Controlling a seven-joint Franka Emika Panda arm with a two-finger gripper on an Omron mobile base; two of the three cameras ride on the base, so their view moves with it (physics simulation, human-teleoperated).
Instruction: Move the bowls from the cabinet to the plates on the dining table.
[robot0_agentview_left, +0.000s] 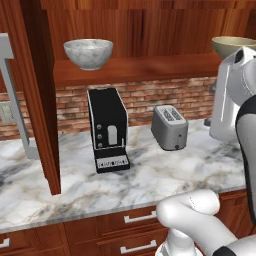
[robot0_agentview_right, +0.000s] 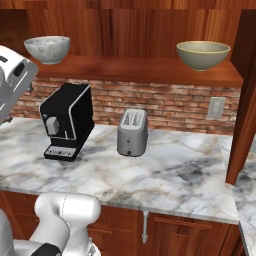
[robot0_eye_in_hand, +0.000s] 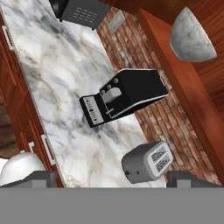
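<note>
From my seat I've got both bowls sitting on the open cabinet (robot0_agentview_right: 130, 30) shelf (robot0_agentview_right: 145, 67), well apart from each other. The speckled bowl (robot0_agentview_left: 88, 53) is pale grey-white with a marbled look, round and deep, upright, narrow foot at the bottom; it sits at the left end of the shelf. In the hand view it shows up top right, rolled sideways because the camera is tilted. The tan bowl (robot0_agentview_right: 203, 54) is a flat beige-olive with a lighter rim, same deep round shape, standing upright at the right end near the cabinet's side panel.

Below the shelf there's a brick wall and the marble counter (robot0_agentview_left: 150, 180). A black coffee machine (robot0_agentview_left: 108, 129) stands more or less under the speckled bowl, and a silver toaster (robot0_agentview_left: 170, 127) sits just to its right, not touching it.

The gripper (robot0_eye_in_hand: 109, 177) is spread wide with nothing between the fingers, hanging out over the counter and looking across at the toaster and coffee machine. Both finger tips are just peeking up at the bottom of the hand view.
</note>
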